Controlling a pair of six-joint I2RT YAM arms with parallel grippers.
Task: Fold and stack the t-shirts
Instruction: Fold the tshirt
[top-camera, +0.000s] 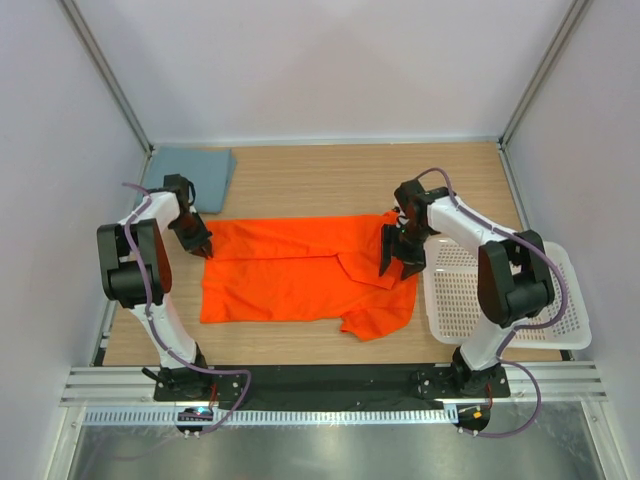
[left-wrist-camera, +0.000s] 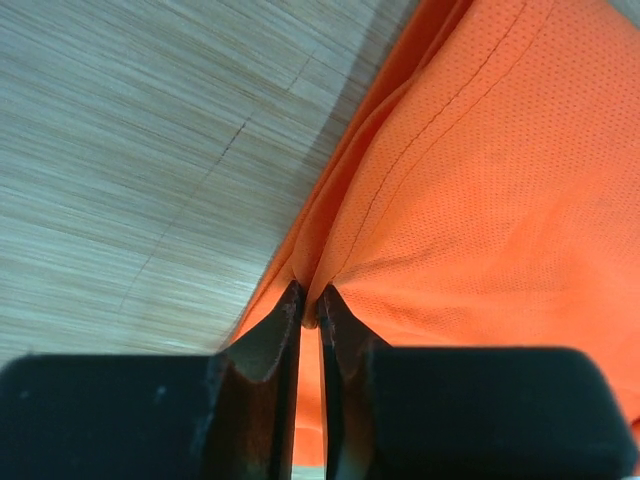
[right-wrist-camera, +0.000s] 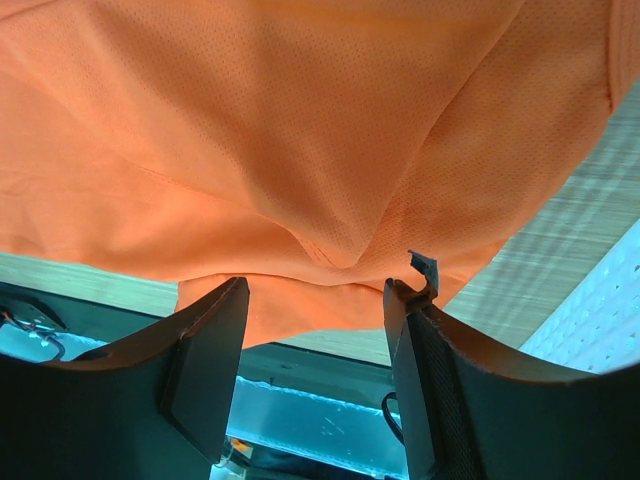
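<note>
The orange t-shirt (top-camera: 290, 270) lies spread and partly folded on the middle of the wooden table, rumpled at its right end. The grey-blue t-shirt (top-camera: 190, 172) lies folded flat at the back left corner. My left gripper (top-camera: 203, 247) is at the orange shirt's left upper edge; in the left wrist view it (left-wrist-camera: 312, 308) is shut on a pinched fold of orange fabric (left-wrist-camera: 480, 180). My right gripper (top-camera: 400, 262) hangs over the shirt's right end; in the right wrist view it (right-wrist-camera: 318, 298) is open, with orange fabric (right-wrist-camera: 300, 130) just beyond the fingertips.
A white perforated basket (top-camera: 560, 320) stands at the right edge of the table, close beside my right arm. Grey walls close in the back and both sides. Bare wood (top-camera: 320, 175) shows behind the orange shirt.
</note>
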